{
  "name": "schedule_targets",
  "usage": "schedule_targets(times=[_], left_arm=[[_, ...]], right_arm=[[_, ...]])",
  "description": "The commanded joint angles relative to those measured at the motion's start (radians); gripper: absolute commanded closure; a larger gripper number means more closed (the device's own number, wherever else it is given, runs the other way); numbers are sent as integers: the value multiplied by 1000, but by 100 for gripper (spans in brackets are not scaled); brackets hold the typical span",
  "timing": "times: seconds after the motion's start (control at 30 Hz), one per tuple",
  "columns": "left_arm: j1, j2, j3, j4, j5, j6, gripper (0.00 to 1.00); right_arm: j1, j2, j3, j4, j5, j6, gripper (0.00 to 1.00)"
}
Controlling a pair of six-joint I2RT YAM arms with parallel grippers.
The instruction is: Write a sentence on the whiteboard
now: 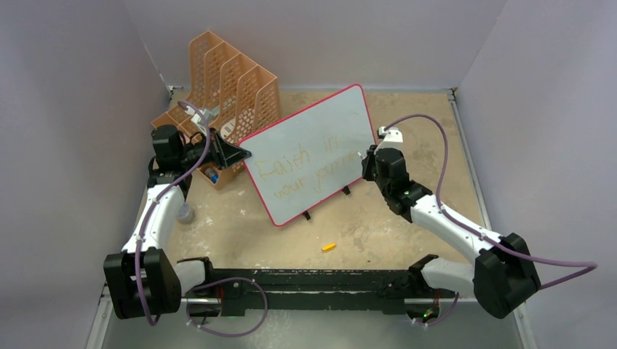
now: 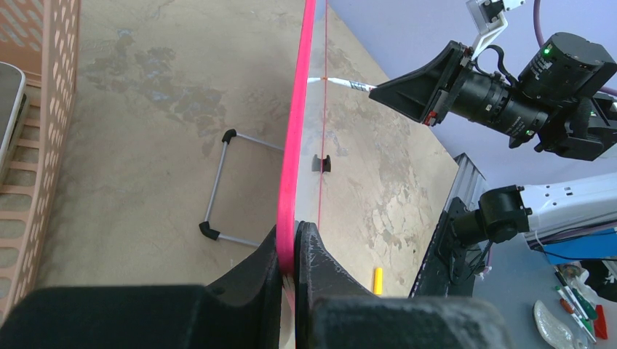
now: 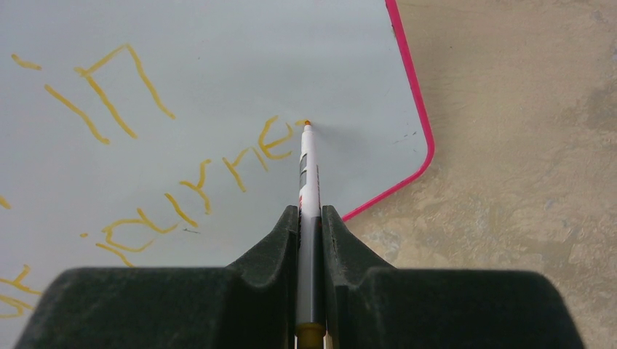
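Note:
The whiteboard [image 1: 313, 131] stands tilted on two black feet, white with a red-pink frame. The sentence [image 1: 305, 166] in faint yellow-orange letters runs in two lines across it; in the right wrist view the letters [image 3: 193, 185] end near the board's lower right corner [image 3: 418, 138]. My left gripper [image 1: 236, 154] is shut on the board's left edge, the pink frame [image 2: 295, 145] pinched between the jaws. My right gripper [image 1: 366, 163] is shut on a white marker [image 3: 308, 174], its orange tip touching the board just right of the last letter.
An orange perforated file rack [image 1: 233, 80] stands behind the board's left side, close to my left arm. A small yellow marker cap [image 1: 329, 247] lies on the table in front of the board. Grey walls enclose the table on three sides.

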Motion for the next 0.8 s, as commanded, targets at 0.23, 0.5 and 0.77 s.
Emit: schedule_targets(times=[0.23,0.5,0.77], left_arm=[[18,-19,32,55,-58,100,100],[18,-19,32,55,-58,100,100],[18,-19,32,55,-58,100,100]], right_arm=[[-17,-8,-13,-20,19,28,100],[-18,-50,-8,-14,15,21,100],[-32,-45,15,-1,33,19,100]])
